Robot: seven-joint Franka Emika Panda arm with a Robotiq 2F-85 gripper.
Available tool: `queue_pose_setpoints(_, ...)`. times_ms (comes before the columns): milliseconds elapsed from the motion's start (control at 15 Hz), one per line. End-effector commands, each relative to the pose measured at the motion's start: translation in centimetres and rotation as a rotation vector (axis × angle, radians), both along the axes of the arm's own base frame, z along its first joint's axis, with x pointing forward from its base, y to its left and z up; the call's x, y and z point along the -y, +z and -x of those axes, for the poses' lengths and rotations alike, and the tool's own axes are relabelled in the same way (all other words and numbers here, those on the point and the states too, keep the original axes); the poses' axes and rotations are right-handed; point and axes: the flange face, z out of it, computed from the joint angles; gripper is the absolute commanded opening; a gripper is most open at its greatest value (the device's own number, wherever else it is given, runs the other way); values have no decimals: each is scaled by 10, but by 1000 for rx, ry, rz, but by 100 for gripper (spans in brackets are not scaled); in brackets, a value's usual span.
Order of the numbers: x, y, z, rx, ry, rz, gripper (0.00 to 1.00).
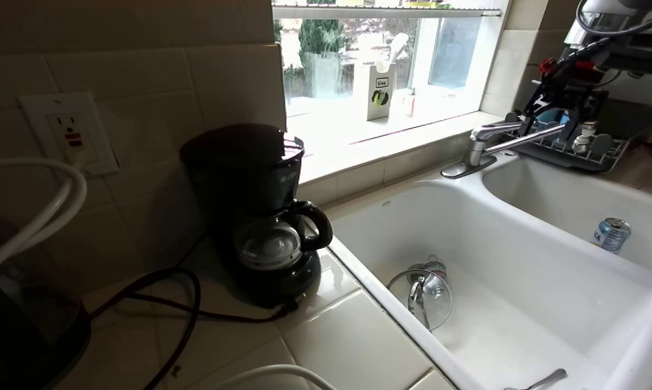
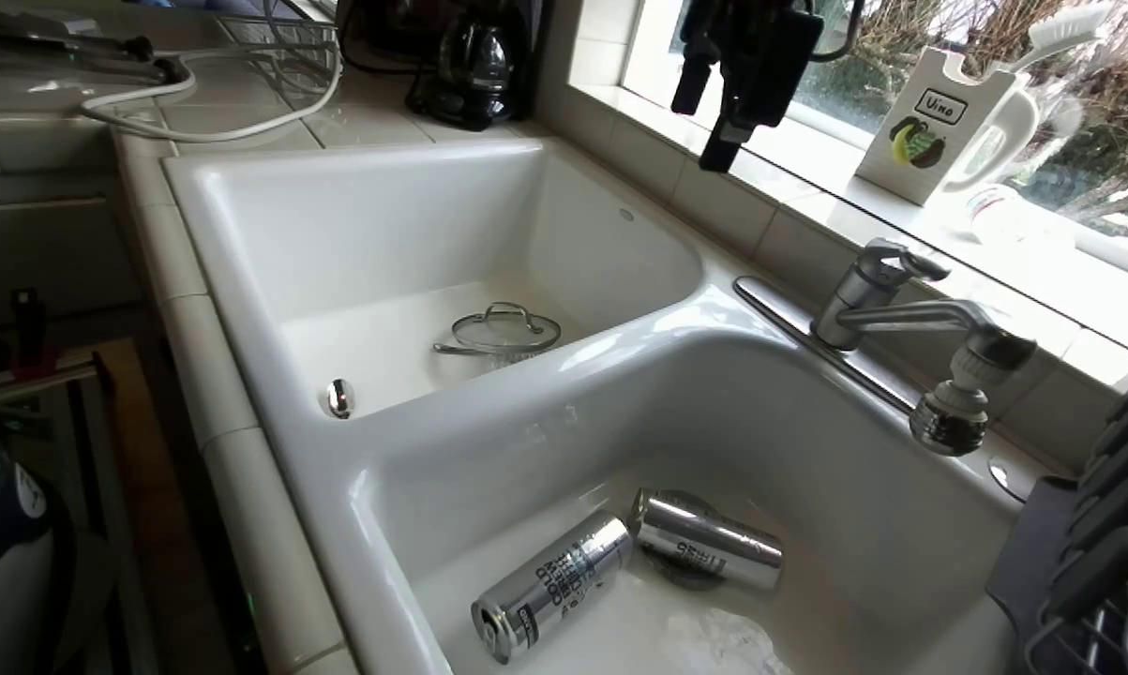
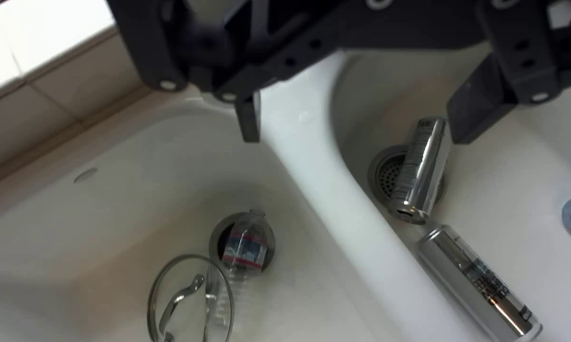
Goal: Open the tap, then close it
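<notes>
The chrome tap (image 1: 473, 153) stands on the back rim of the double sink in both exterior views. Its lever (image 2: 904, 258) sits on top of the body (image 2: 845, 305), pointing roughly the same way as the spout (image 2: 920, 317). The pale and chrome nozzle (image 2: 953, 417) hangs at the spout's end, and no water shows under it. My gripper (image 3: 359, 135) is open, fingers wide apart with nothing between them. In an exterior view the gripper (image 2: 704, 122) is in the air before the windowsill, apart from the tap. In the wrist view the gripper's linkage hides most of the tap.
The sink divider (image 3: 323, 199) runs below me. Silver cans (image 2: 709, 539) lie in a basin; a glass lid (image 2: 507, 328) and a bottle (image 3: 245, 244) lie in the neighbouring one. A dish rack (image 2: 1103, 553), coffee maker (image 1: 250, 216) and a sill container (image 2: 929, 131) stand around.
</notes>
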Motion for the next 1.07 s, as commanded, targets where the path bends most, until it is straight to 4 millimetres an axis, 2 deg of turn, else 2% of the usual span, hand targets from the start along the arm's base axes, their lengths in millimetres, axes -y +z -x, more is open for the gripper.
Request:
queue_pose_setpoints(0, 26, -4, -18, 50, -189, 7, 100)
queue_pose_setpoints(333, 57, -11, -36, 203, -297, -9, 100)
queue_pose_setpoints(733, 96, -28, -38, 281, -425, -65, 100)
queue_pose_setpoints(800, 102, -31, -37, 293, -445, -71, 98)
queue_pose_setpoints(1000, 116, -34, -36, 330, -491, -79, 82)
